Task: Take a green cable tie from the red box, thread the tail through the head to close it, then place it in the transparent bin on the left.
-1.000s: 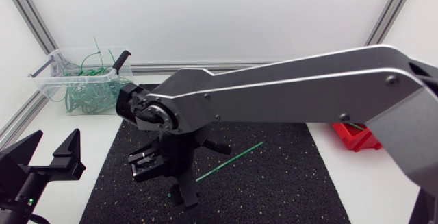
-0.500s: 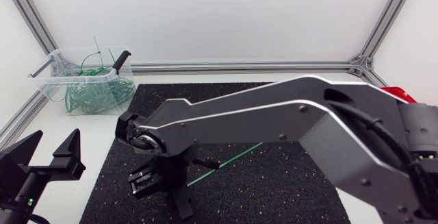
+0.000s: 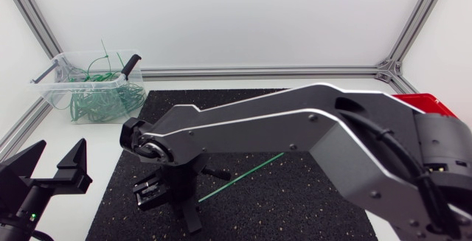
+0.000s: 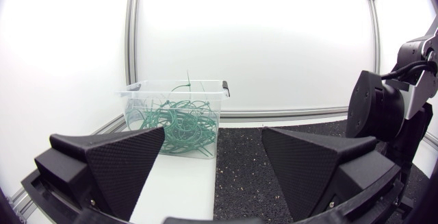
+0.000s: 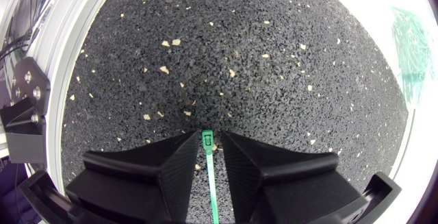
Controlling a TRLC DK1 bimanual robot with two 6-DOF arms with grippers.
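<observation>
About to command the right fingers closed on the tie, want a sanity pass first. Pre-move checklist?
1. Green cable tie lies between the right gripper fingers, head at the fingertips: ok.
2. Fingers clamped on the tie: not ok, a gap shows on either side.
3. Tie alone on the black mat, nothing across it: ok.
4. Fingertips touching the mat: cannot tell.
5. Left gripper open, empty, apart from the right arm: ok.
6. Transparent bin open on top: ok.

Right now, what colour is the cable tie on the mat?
Green; the cable tie shows best in the right wrist view.
</observation>
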